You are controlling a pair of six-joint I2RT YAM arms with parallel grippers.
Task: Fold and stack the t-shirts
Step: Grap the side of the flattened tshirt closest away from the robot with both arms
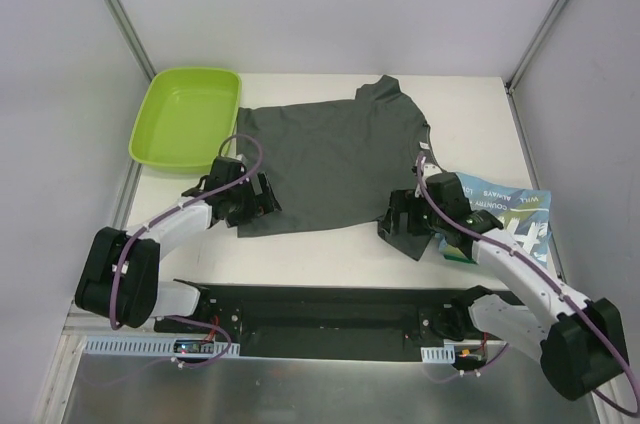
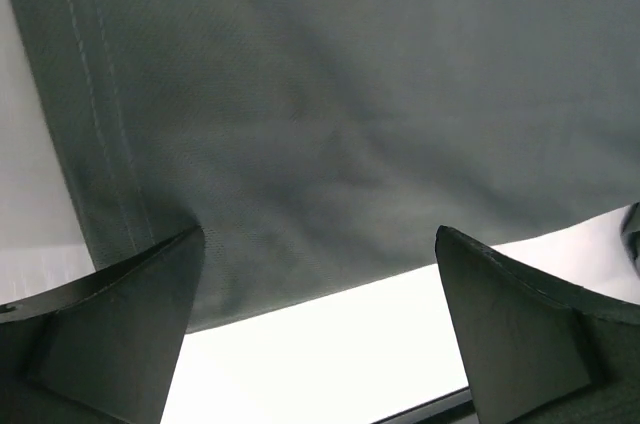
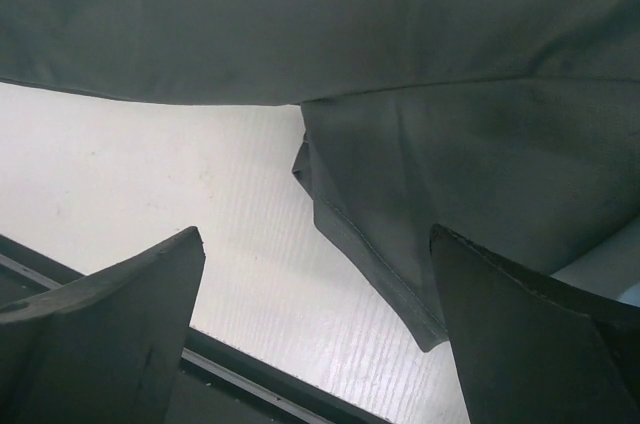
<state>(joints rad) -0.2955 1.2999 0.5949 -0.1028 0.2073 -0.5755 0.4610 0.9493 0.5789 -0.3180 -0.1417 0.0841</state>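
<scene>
The left pincer (image 1: 250, 202) stands spread, its fingers either side of the near hem corner of the dark grey t-shirt (image 1: 330, 149), pinching nothing. The right pincer (image 1: 405, 218) is spread too, low over that tee's near sleeve, whose folded edge shows between its fingers in the wrist view. The grey tee lies flat across the middle of the worktop (image 1: 330, 256). Its long axis runs left to right, hem toward the left edge and collar toward the right. So each pincer has its own end of the near long edge directly ahead. The light blue t-shirt lies at the right edge, just beyond the right pincer. A green tray (image 1: 140, 139) sits in the far left corner.
</scene>
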